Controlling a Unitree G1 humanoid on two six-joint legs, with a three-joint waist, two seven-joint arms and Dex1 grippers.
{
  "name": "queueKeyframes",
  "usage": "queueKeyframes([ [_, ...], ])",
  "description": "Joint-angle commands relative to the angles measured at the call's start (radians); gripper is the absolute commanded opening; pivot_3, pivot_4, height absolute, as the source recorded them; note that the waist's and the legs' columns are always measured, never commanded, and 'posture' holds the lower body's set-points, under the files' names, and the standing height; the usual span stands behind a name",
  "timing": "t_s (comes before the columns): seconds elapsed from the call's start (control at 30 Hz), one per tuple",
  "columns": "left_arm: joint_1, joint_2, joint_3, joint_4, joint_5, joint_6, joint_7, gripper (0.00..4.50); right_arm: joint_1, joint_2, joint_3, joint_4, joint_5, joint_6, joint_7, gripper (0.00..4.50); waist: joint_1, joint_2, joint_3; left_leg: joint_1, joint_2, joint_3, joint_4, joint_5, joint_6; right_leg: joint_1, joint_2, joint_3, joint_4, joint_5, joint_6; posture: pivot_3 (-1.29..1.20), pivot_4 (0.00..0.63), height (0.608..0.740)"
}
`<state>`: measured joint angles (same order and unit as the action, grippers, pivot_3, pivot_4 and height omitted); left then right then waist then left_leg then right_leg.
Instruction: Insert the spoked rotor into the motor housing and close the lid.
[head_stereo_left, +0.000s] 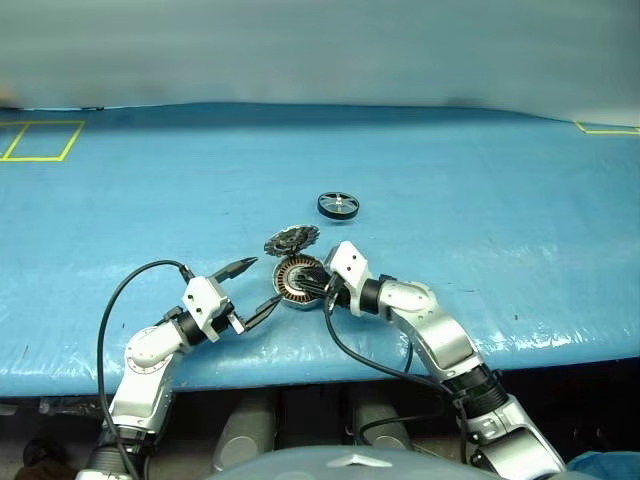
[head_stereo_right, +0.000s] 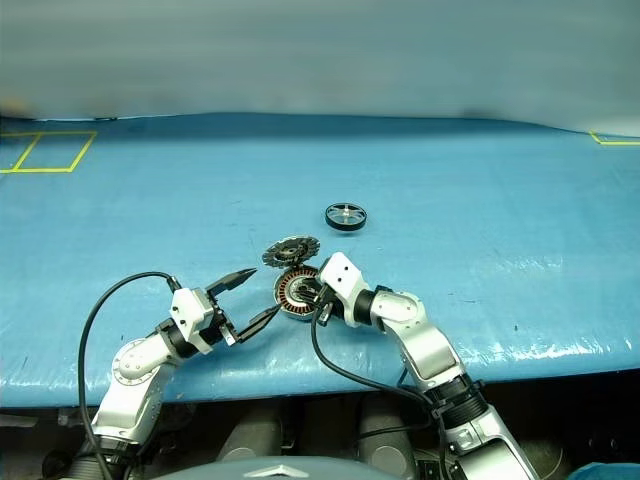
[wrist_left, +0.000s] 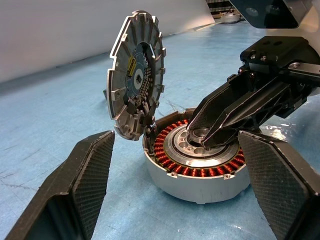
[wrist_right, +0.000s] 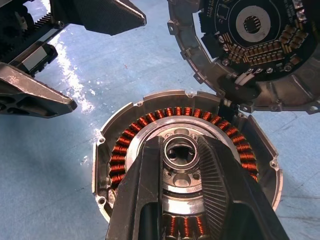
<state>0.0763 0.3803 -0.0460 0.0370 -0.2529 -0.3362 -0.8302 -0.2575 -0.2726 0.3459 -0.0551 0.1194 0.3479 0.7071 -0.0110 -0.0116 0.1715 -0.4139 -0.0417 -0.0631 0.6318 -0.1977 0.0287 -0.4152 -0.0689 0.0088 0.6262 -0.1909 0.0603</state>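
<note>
On the blue table (head_stereo_left: 120, 200) near its front edge, the left gripper (head_stereo_left: 255, 288) sits level with its two black fingers spread wide and nothing between them, aimed at the motor housing (head_stereo_left: 295, 283) just to its right; judging by that pose, it waits to steady the housing from the side. The lid (head_stereo_left: 291, 240) stands tilted up behind the housing, hinged at the rim, so the copper windings lie exposed and ready to receive a part. From the other side the right gripper (head_stereo_left: 318, 282) reaches over the housing, fingers drawn close together with their tips resting at the central silver hub; whether they pinch anything there I cannot tell, and they seem to be pressing or bracing the housing. Farther back and to the right, well apart from both claws, the spoked rotor (head_stereo_left: 338, 205) lies flat on the table, not yet picked up. Head views give that layout; the right wrist view adds the circuit board on the lid's inner face, and the left wrist view shows how steeply the lid stands
</note>
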Motion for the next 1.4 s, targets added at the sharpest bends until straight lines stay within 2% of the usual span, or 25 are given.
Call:
queueKeyframes([
  [0.03, -0.001, 0.005, 0.009, -0.004, -0.002, -0.023, 0.003, 4.25, -0.015, 0.006, -0.010, -0.008, -0.008, -0.022, -0.013, 0.67, 0.000, 0.000, 0.000, 0.000, 0.000, 0.000, 0.000, 0.000, 0.000, 0.000, 0.000, 0.000, 0.000, 0.000, 0.000, 0.00, 0.150, 0.740],
  [0.33, 0.008, 0.005, 0.014, -0.005, 0.000, -0.024, 0.009, 4.25, -0.024, -0.001, -0.005, -0.003, -0.003, -0.018, 0.010, 0.67, 0.000, 0.000, 0.000, 0.000, 0.000, 0.000, 0.000, 0.000, 0.000, 0.000, 0.000, 0.000, 0.000, 0.000, 0.000, 0.00, 0.150, 0.740],
  [0.6, 0.011, 0.006, 0.018, -0.003, 0.003, -0.027, 0.012, 4.25, -0.019, 0.002, -0.005, -0.020, -0.006, -0.018, 0.016, 3.28, 0.000, 0.000, 0.000, 0.000, 0.000, 0.000, 0.000, 0.000, 0.000, 0.000, 0.000, 0.000, 0.000, 0.000, 0.000, 0.00, 0.150, 0.740],
  [0.9, 0.009, 0.005, 0.012, 0.002, 0.007, -0.026, 0.011, 4.25, -0.018, 0.005, -0.025, -0.059, 0.013, -0.007, 0.012, 3.28, 0.000, 0.000, 0.000, 0.000, 0.000, 0.000, 0.000, 0.000, 0.000, 0.000, 0.000, 0.000, 0.000, 0.000, 0.000, 0.00, 0.150, 0.740],
  [1.03, 0.009, 0.003, 0.010, 0.005, 0.009, -0.027, 0.012, 4.25, -0.018, 0.011, -0.033, -0.069, 0.028, -0.003, 0.013, 2.38, 0.000, 0.000, 0.000, 0.000, 0.000, 0.000, 0.000, 0.000, 0.000, 0.000, 0.000, 0.000, 0.000, 0.000, 0.000, 0.00, 0.150, 0.740],
  [1.27, 0.011, 0.000, 0.008, 0.006, 0.010, -0.027, 0.014, 4.25, -0.034, 0.021, -0.034, -0.026, 0.014, -0.002, -0.012, 0.06, 0.000, 0.000, 0.000, 0.000, 0.000, 0.000, 0.000, 0.000, 0.000, 0.000, 0.000, 0.000, 0.000, 0.000, 0.000, 0.00, 0.150, 0.740],
  [1.4, 0.015, 0.002, 0.010, 0.002, 0.012, -0.028, 0.019, 4.25, -0.043, 0.025, -0.029, 0.000, 0.006, -0.008, -0.026, 0.02, 0.000, 0.000, 0.000, 0.000, 0.000, 0.000, 0.000, 0.000, 0.000, 0.000, 0.000, 0.000, 0.000, 0.000, 0.000, 0.00, 0.150, 0.740],
])
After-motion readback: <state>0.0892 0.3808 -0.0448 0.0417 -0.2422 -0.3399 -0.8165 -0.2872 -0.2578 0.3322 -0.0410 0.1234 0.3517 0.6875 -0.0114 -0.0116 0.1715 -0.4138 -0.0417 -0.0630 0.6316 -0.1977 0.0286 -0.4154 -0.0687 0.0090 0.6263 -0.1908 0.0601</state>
